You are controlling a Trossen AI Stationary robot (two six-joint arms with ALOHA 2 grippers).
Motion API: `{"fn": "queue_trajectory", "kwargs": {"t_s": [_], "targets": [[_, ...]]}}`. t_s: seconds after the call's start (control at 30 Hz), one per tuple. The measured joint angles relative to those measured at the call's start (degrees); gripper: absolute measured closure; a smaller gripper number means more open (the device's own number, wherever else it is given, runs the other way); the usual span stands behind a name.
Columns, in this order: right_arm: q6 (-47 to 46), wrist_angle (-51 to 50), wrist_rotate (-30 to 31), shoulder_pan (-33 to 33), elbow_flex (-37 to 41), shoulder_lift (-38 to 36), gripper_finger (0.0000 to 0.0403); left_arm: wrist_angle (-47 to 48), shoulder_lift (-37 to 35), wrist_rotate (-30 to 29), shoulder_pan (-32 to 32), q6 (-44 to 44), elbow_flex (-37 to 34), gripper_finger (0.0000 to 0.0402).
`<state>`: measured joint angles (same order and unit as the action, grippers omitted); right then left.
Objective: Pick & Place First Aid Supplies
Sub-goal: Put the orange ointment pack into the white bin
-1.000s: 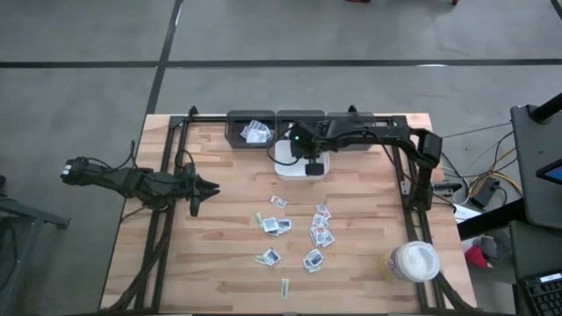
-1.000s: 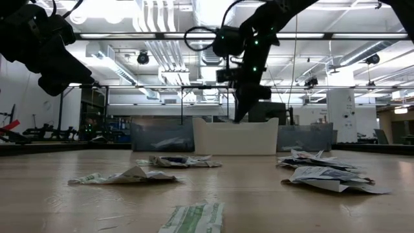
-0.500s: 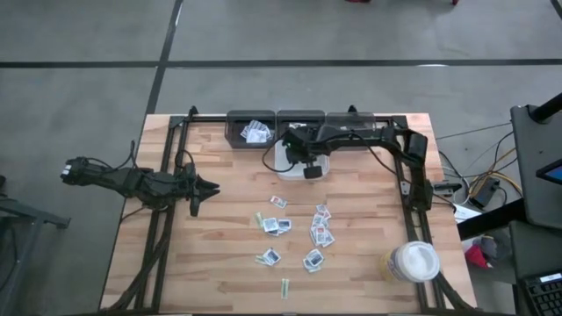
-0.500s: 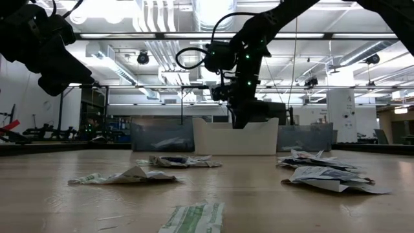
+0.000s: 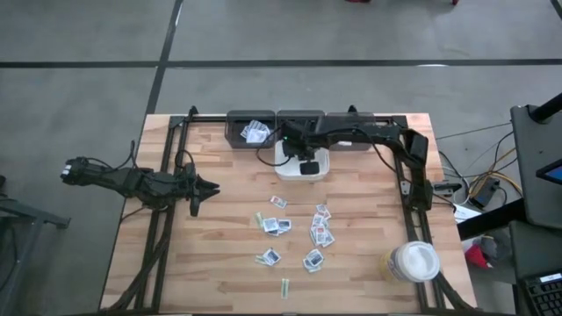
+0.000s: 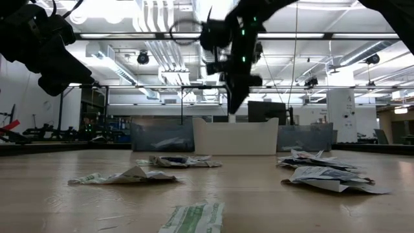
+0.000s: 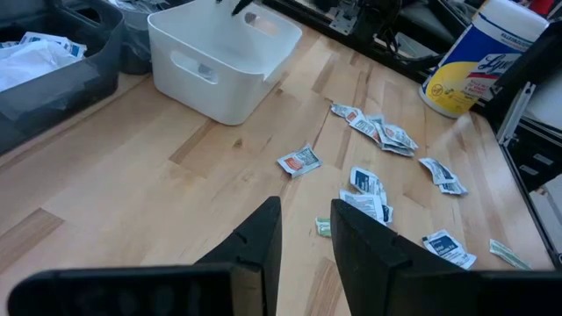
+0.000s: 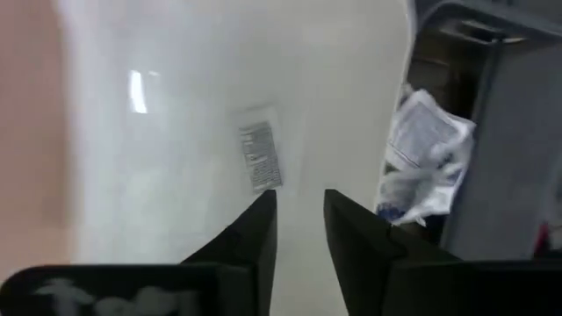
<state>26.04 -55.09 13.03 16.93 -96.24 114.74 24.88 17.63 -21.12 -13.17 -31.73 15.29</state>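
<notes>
One packet (image 8: 260,156) lies loose in the white tray (image 5: 318,168) under the right gripper (image 8: 297,230) — fingers apart, empty (drop apparently made) — so next comes reaching for the scattered packets (image 5: 318,230) mid-table.

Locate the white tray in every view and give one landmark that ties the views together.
High view: white tray at the table's far edge, centre, under the right gripper.
Low view: tray centre, beyond the packets.
Left wrist view: tray upper left.
Right wrist view: tray fills most of the picture.
Shared landmark: the dark bin beside it.
</notes>
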Motion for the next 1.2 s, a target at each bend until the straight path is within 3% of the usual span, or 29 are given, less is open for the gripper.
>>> {"fn": "queue_trajectory", "kwargs": {"t_s": [0.07, 0.23, 0.3, 0.53, 0.7, 0.93, 1.2], "targets": [[-3.3, -5.4, -3.7, -0.7, -4.1, -0.1, 0.0301, 0.0, 0.0, 0.0, 0.0, 0.0, 0.0, 0.0307], [-7.4, -11.2, -27.1, -2.6, -10.9, -0.2, 0.0303, 0.0, 0.0, 0.0, 0.0, 0.0, 0.0, 0.0307], [-9.7, -12.2, -30.3, -4.0, -11.9, -0.2, 0.031, 0.0, 0.0, 0.0, 0.0, 0.0, 0.0, 0.0307], [-28.3, -20.3, -31.1, -8.8, -9.6, -0.2, 0.0338, 0.0, 0.0, 0.0, 0.0, 0.0, 0.0, 0.0307], [-38.3, -22.7, -31.1, -13.0, -3.4, -0.2, 0.0327, 0.0, 0.0, 0.0, 0.0, 0.0, 0.0, 0.0307], [-42.3, -21.6, -31.1, -18.1, 4.3, -0.2, 0.0285, 0.1, 0.0, 0.0, 0.0, 1.5, 0.0, 0.0307], [-42.4, -13.1, -29.6, -22.4, 9.0, -0.2, 0.0262, 0.1, 0.0, 0.0, 0.0, 3.2, 0.0, 0.0307]]}}
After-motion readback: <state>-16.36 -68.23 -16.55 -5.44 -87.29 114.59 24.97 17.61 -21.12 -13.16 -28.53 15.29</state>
